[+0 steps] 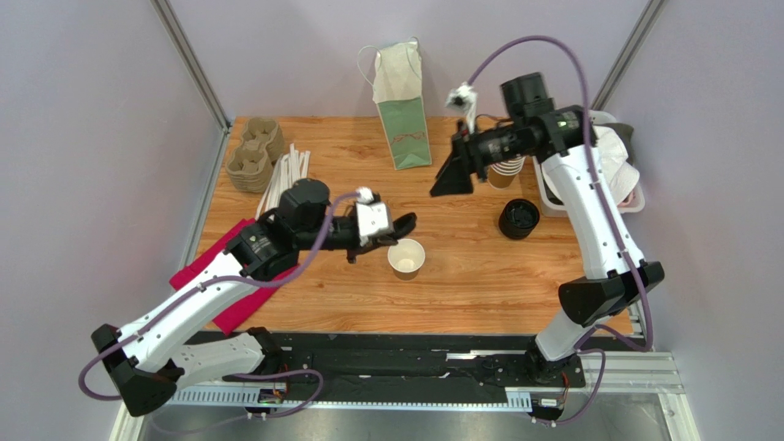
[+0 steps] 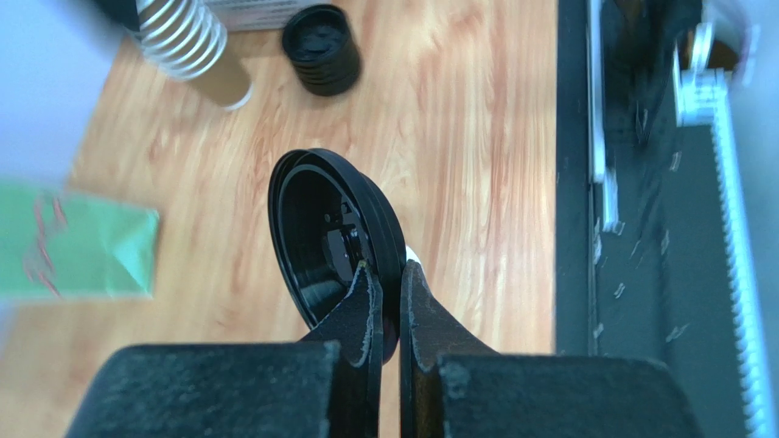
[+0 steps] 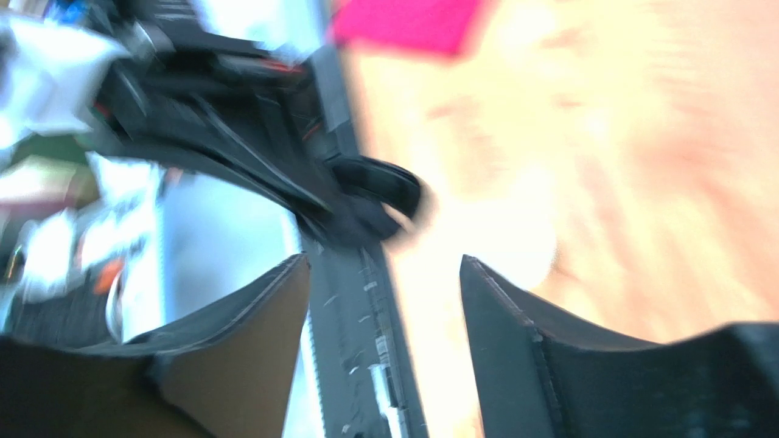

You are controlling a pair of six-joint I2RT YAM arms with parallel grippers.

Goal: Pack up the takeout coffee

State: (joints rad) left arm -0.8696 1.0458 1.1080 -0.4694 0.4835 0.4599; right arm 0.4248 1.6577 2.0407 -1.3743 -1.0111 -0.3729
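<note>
My left gripper (image 1: 402, 224) is shut on the rim of a round black lid (image 2: 329, 235), which it holds on edge above the table. In the left wrist view both fingertips (image 2: 366, 283) pinch the lid's edge. Just below and right of that gripper, a single small brown paper cup (image 1: 406, 258) stands upright with no lid on it. A takeout coffee with its lid on is out of view. My right gripper (image 1: 451, 177) hangs open and empty over the back middle of the table. Its wrist view is blurred, and its jaws (image 3: 384, 265) stand wide apart.
A green paper bag (image 1: 402, 108) stands at the back centre. A stack of lidless cups (image 1: 504, 171) and a pile of black lids (image 1: 519, 219) sit at the right, by a white bin (image 1: 635, 196). Pulp cup carriers (image 1: 254, 152), white straws (image 1: 284, 175) and a red cloth (image 1: 213, 268) lie at the left.
</note>
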